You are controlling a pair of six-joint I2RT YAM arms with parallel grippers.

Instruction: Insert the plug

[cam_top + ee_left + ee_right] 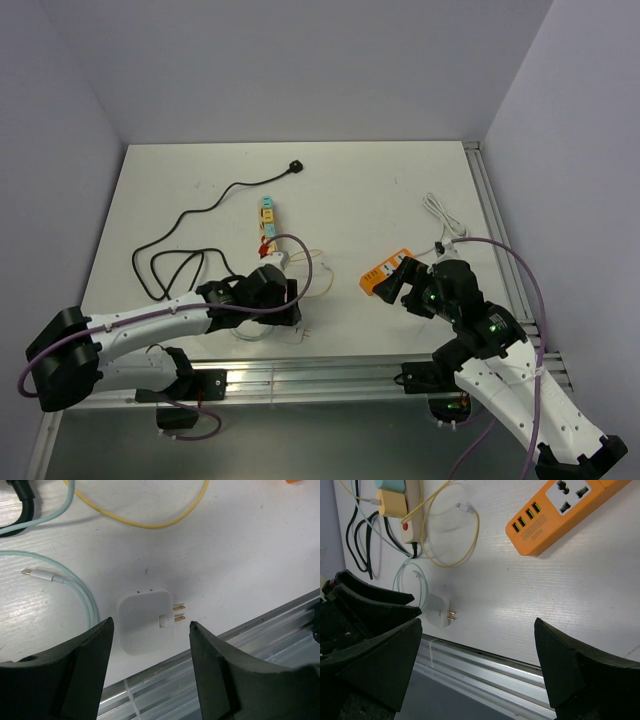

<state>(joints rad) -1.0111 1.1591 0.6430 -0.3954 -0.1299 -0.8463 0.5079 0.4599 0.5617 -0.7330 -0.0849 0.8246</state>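
The plug (145, 622) is a white square adapter lying flat near the table's front edge, its two brass prongs pointing right. It also shows in the right wrist view as the plug (440, 616). My left gripper (150, 625) hovers over it, open, one finger on each side and neither touching. In the top view the left gripper (285, 300) covers most of the plug. An orange power strip (385, 272) lies mid-table, and its sockets (560, 510) face up. My right gripper (405, 280) is wide open and empty just beside that strip.
A white power strip (268, 225) carries teal and yellow adapters. A black cable (190, 230) loops at the left. Yellow cable (145, 520) and teal cable (85, 597) lie near the plug. A white cable (445, 220) sits at the right. An aluminium rail (350, 370) borders the front edge.
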